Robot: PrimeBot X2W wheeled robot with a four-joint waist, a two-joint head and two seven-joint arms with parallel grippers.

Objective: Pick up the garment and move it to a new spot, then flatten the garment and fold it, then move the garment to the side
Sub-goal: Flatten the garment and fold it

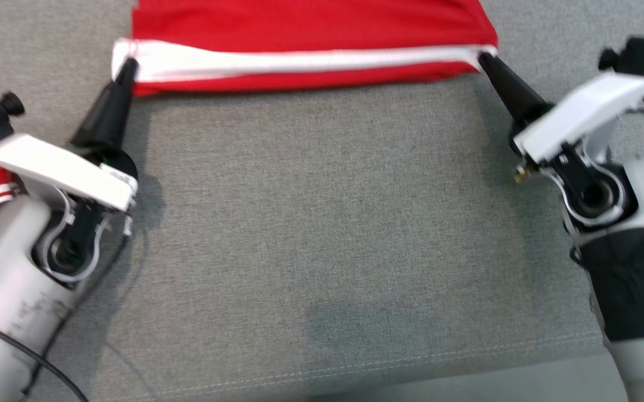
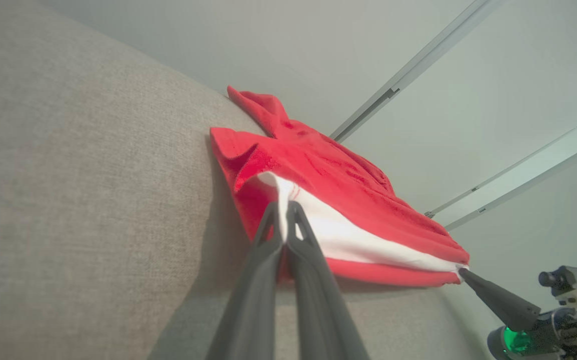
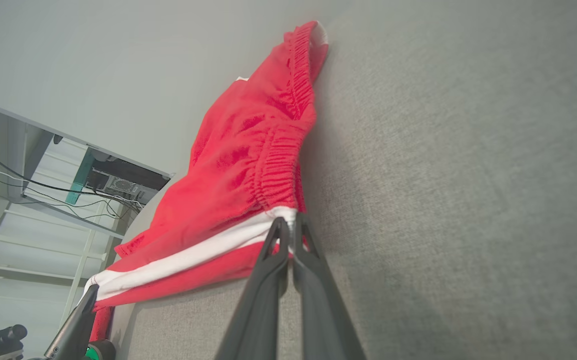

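Red shorts lie taut along the far grey cushion, left gripper and right gripper each clamped shut on one end of the white stripe; such thin bites may slip under tension, dropping an end.

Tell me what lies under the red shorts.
Grey upholstery fabric runs under the red shorts, whose near edge is pinched at its ends by the left gripper and right gripper. Whatever lies beneath the rest is covered by the cloth.
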